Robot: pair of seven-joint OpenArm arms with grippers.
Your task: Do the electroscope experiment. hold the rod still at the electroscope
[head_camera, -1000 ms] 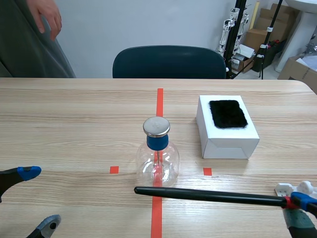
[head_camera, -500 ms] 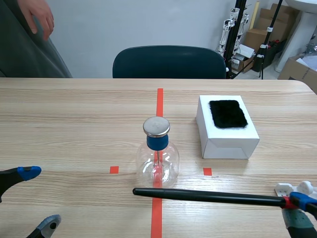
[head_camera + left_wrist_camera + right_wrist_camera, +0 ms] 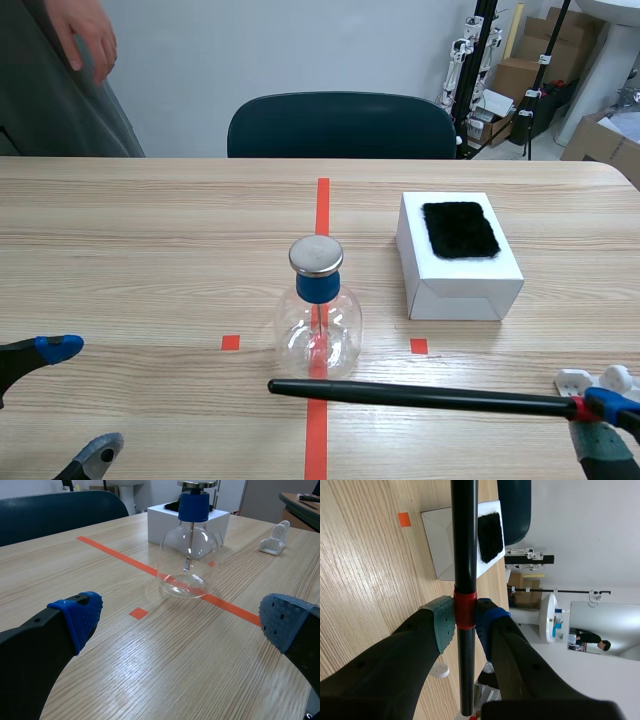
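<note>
Rod (image 3: 420,396) sticks out from the right hand (image 3: 465,619), which is clamped on its red band (image 3: 465,611), and its far tip is just beside the electroscope (image 3: 318,320), while the left hand (image 3: 182,621) is wide open.

Light wood-grain table (image 3: 150,220), dark blue chair (image 3: 340,125) tucked at its far edge, plain pale wall (image 3: 250,50) behind, cardboard boxes (image 3: 530,65) and black stands (image 3: 483,60) crowded beyond the far right corner.
</note>
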